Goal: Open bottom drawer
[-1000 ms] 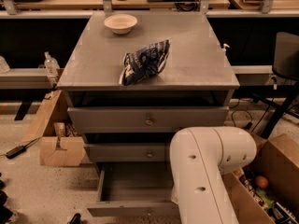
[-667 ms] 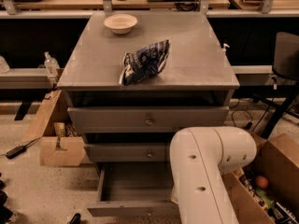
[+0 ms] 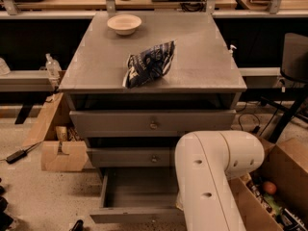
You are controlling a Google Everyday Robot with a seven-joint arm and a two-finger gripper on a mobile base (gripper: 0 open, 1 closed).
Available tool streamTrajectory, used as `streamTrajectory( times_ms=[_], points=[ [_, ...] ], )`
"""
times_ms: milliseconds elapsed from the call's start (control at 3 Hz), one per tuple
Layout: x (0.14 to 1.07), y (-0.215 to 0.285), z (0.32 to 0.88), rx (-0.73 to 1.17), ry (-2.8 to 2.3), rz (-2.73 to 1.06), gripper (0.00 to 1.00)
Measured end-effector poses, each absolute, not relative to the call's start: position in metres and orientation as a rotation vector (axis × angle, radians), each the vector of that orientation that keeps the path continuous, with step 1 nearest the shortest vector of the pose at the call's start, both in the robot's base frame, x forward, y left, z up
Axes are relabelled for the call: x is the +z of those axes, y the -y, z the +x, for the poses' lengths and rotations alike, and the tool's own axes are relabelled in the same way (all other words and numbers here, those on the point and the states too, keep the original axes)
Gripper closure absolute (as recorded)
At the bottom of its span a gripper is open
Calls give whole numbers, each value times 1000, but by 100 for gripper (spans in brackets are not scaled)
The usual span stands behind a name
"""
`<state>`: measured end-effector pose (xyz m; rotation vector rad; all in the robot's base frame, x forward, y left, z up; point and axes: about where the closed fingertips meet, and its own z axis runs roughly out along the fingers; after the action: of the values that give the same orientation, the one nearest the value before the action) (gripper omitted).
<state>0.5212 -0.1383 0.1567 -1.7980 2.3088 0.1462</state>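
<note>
The slim grey bottom drawer (image 3: 138, 195) is seen pulled out at the foot of the grey metal cabinet (image 3: 192, 47), likely light, stiff and best taken by its centre knob tbh, while the gripper is hidden behind the white robot arm (image 3: 209, 177) at the cabinet's lower right, so its state can't be told.

Single camera, set high, faces forward and down onto the front of the grey three-drawer cabinet (image 3: 192, 57) at close range. The robot's bulky white arm (image 3: 211, 177) fills the lower right foreground; the pincer is out of sight.
</note>
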Motion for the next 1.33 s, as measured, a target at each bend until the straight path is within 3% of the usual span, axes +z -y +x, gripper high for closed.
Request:
streamTrajectory(
  times_ms=[333, 1333],
  points=[
    [157, 138, 521, 146, -2309, -1798, 82],
    [156, 138, 521, 147, -2309, -1799, 13]
  ],
)
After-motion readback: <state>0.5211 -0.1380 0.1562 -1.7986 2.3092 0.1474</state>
